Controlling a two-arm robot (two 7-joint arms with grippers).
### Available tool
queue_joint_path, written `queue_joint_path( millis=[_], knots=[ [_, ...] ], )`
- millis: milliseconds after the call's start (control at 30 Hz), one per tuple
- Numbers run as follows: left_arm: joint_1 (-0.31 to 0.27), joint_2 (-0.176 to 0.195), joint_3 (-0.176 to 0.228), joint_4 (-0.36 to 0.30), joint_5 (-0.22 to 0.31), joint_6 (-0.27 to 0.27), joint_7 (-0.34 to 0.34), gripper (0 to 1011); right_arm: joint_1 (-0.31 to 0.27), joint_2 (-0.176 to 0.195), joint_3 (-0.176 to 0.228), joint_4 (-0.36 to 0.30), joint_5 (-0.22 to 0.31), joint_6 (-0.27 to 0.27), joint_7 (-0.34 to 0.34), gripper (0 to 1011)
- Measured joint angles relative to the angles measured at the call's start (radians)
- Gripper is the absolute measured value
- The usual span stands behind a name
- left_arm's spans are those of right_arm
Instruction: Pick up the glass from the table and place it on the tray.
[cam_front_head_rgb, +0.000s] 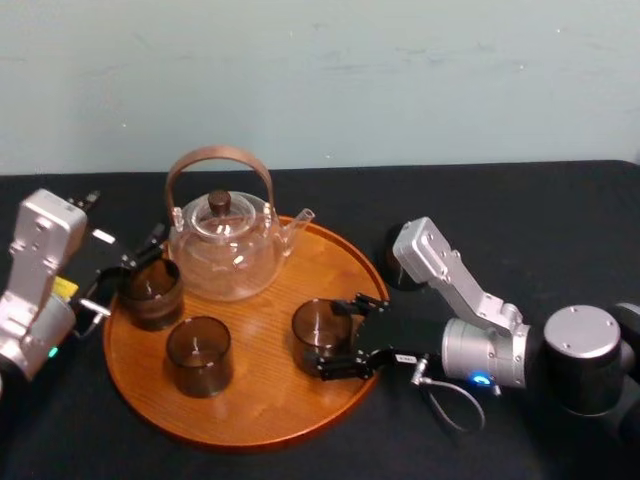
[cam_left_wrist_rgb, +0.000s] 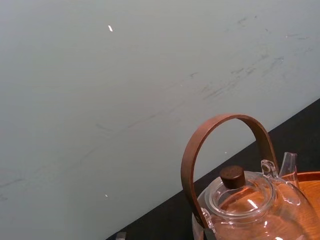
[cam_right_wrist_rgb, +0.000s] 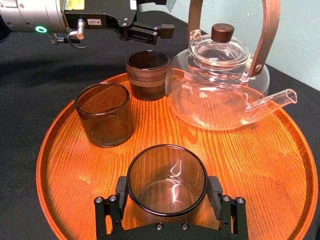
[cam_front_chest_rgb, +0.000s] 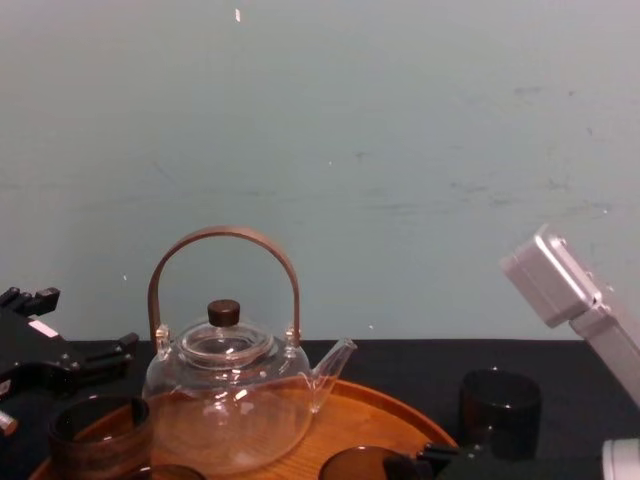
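Nearest the robot, the right gripper (cam_front_head_rgb: 335, 338) reaches in low from the right, its forearm lying almost level over the tray's rim and the silver elbow link rising behind it. Its jaws are open on both sides of the glass (cam_front_head_rgb: 318, 330). That glass stands upright and empty on the near right part of the tray (cam_front_head_rgb: 250, 410), apparently resting on the wood. The round wooden tray holds four things in all: three glasses and one teapot. A second glass (cam_front_head_rgb: 199, 355), also empty, stands on the tray's near left, apart from the one between the right gripper's jaws. Farther back on the left rim is a third glass (cam_front_head_rgb: 152, 293), darker and banded, just beside the teapot. The left gripper (cam_front_head_rgb: 128, 270) hangs at that third glass from the left edge of the counter (cam_front_head_rgb: 520, 220). Its silver wrist is tilted toward the tray and its jaws are spread apart. The clear teapot (cam_front_head_rgb: 225, 255), with a brown hoop handle and a dark knob on its lid, sits at the tray's far side, spout pointing right. A fourth glass (cam_front_chest_rgb: 500, 400), dark, stands off the tray on the black counter behind the right arm. Beyond it is a pale wall (cam_front_head_rgb: 320, 80).
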Motion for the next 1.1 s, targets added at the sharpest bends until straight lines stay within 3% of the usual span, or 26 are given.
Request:
queue_joint_path(
  millis=[667, 1100],
  knots=[
    [0.0, 0.0, 0.0, 0.0, 0.0, 0.0, 0.0, 1001, 0.001, 0.001, 0.002, -0.002, 0.007, -0.001, 0.007, 1002],
    [0.0, 0.0, 0.0, 0.0, 0.0, 0.0, 0.0, 1001, -0.044, 0.077, 0.023, -0.082, 0.049, -0.005, 0.052, 1002]
  ],
)
